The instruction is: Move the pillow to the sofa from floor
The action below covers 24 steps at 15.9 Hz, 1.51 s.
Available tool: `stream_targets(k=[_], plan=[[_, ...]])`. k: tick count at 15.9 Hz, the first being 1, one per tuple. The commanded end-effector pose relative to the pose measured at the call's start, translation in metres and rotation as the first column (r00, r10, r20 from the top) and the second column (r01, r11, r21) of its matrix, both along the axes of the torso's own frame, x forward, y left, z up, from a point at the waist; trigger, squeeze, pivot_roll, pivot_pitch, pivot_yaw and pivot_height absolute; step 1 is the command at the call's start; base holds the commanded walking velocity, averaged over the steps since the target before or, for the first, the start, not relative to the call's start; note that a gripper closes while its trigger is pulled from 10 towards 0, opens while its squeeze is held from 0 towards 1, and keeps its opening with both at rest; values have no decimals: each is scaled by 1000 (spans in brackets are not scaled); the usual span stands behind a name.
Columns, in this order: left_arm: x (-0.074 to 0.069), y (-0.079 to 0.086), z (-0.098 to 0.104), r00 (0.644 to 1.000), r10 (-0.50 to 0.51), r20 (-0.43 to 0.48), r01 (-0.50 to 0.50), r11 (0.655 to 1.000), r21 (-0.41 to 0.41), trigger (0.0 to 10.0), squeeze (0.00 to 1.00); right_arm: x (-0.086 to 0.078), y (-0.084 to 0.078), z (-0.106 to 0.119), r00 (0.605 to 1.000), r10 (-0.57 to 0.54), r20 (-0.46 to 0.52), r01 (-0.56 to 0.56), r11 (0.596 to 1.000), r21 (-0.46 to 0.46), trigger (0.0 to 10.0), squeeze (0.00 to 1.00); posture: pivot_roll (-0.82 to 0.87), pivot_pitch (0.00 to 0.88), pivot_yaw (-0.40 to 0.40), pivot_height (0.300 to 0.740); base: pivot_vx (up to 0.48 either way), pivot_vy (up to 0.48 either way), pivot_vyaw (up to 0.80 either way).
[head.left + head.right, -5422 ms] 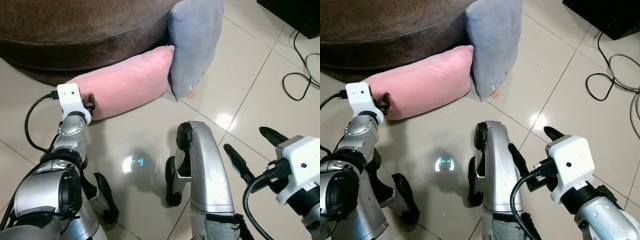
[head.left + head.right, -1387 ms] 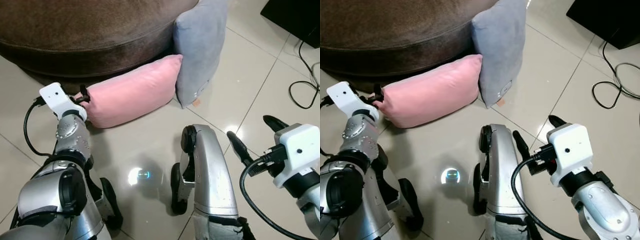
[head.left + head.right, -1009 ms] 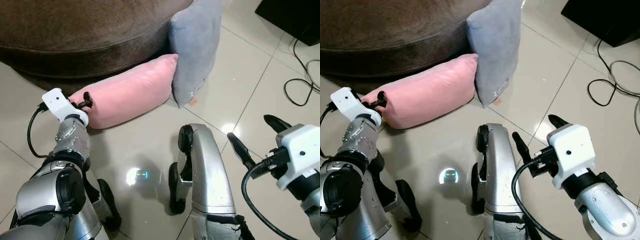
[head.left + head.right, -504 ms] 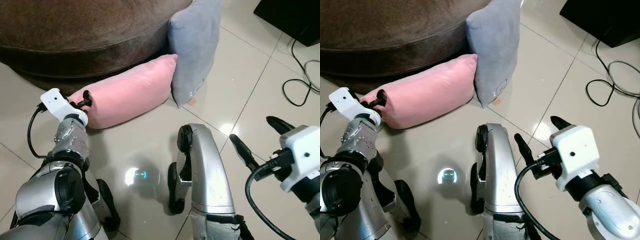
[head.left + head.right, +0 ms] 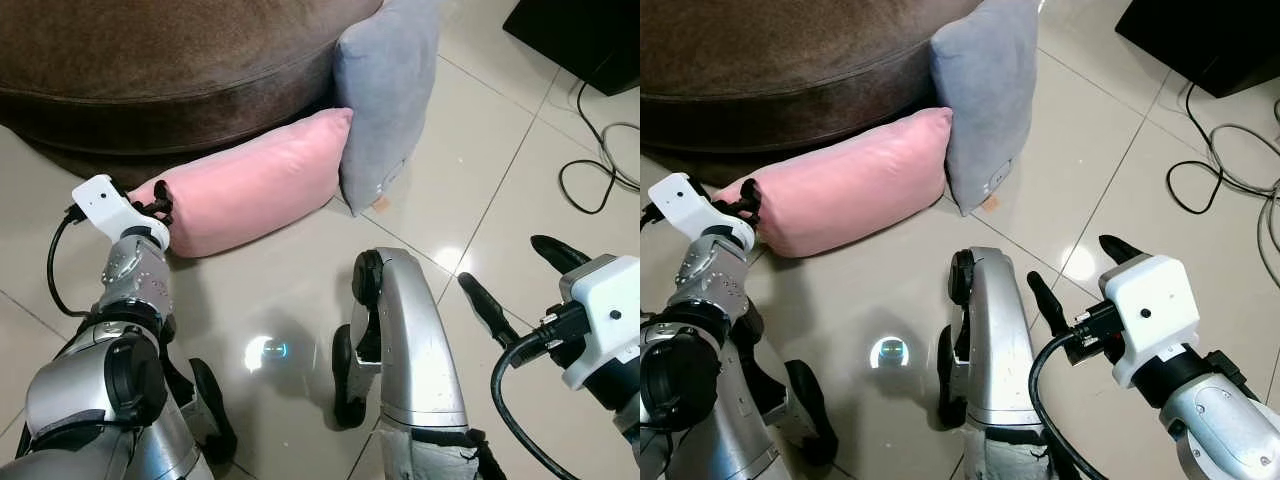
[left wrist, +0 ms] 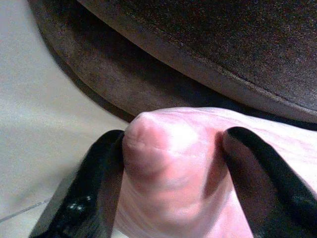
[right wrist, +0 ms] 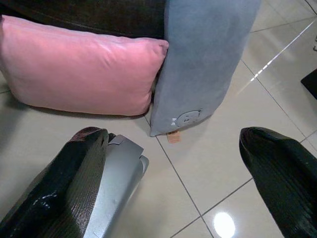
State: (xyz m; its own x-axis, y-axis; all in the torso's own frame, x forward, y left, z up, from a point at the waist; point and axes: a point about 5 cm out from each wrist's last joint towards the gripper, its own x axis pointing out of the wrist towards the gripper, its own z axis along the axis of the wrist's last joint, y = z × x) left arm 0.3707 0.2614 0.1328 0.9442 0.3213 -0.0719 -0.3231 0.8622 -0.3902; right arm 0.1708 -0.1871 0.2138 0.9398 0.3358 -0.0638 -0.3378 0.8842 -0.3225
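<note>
While the pink pillow (image 5: 250,182) lies on the floor against the brown sofa (image 5: 150,60), the left gripper (image 6: 173,163) pinches its corner (right gripper (image 7: 168,178) gapes wide, holding nothing).

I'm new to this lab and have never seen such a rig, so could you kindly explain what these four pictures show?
It is a humanoid robot looking down at its own silver arms and legs. Two pictures come from its head camera; the other two from cameras on its wrists. On the tiled floor a pink pillow and a grey pillow lean against a brown sofa. The left gripper has its black fingers pinching the pink pillow's corner. The right gripper hangs open above the floor, holding nothing. Black cables lie to the right.
</note>
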Motion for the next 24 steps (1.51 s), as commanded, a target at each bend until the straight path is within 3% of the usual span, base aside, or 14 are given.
stream_targets(k=[1,17,20,24], plan=[[-5,1,-11,999,6,-36,-6,1000,4,0,0,-4,-3,2,1000,-5,-6,5,1000,-12,10000,0,-436,415,-171,417,0,0,0],[-6,-8,-17,999,-35,-33,35,999,3,0,0,4,-6,1,1000,-18,-4,18,1000,3,10000,0,-427,392,-161,417,0,0,0],[-4,-17,-17,997,-75,4,75,997,-11,0,0,16,-7,-3,998,-67,10,66,997,50,10000,0,-384,383,-124,417,0,0,0],[1,-45,-10,969,-232,83,221,968,116,0,0,36,-6,-10,990,-140,34,135,983,126,10000,0,-289,351,-52,417,0,0,0]])
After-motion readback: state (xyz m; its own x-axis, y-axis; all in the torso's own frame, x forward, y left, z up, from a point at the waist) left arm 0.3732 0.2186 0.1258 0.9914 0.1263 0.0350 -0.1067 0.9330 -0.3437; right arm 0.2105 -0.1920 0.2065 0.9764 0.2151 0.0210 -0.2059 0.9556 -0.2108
